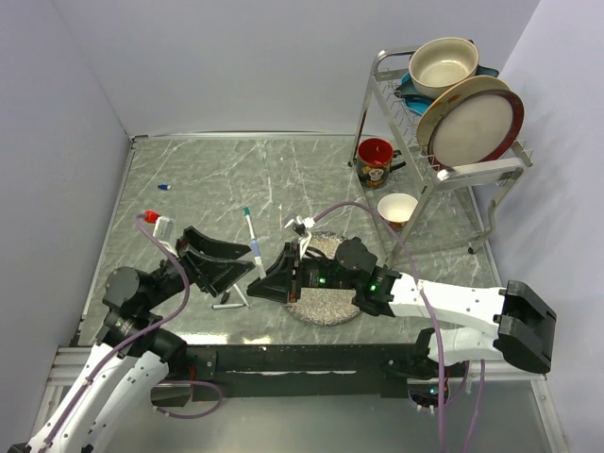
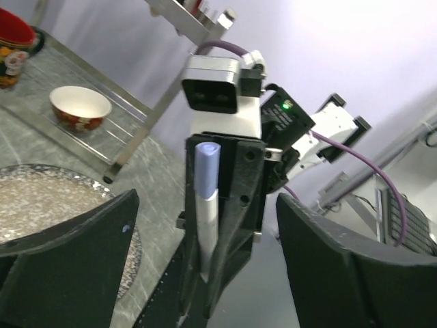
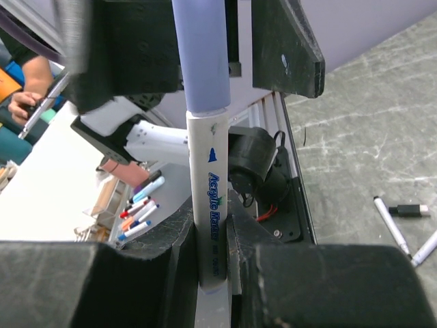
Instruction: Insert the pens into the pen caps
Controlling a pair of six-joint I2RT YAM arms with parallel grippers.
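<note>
Marker first: the white acrylic marker (image 3: 208,198) stands clamped in my right end effector (image 3: 213,246). Its barrel runs along the fingers, so its long axis points straight out past their tips. The lilac cap (image 3: 200,55) sits on that outer end, its rim meeting the barrel with no gap I can see, so I judge this one seated.

My left end effector (image 2: 206,201) faces the right one head-on along the same axis. Its fingers are spread wide, one on each side of the cap, and in the left wrist view neither touches it. The marker therefore lies dead ahead of my left fingertips and between them, cap end nearest.

As I judge it, the left should go on along that axis and close on the cap, since a sideways swing could knock the cap askew.

Further out, loose markers (image 3: 390,224) lie on the counter (image 3: 382,123) off to one side of my right end effector. The speckled plate (image 1: 330,311) lies beneath that end effector.
</note>
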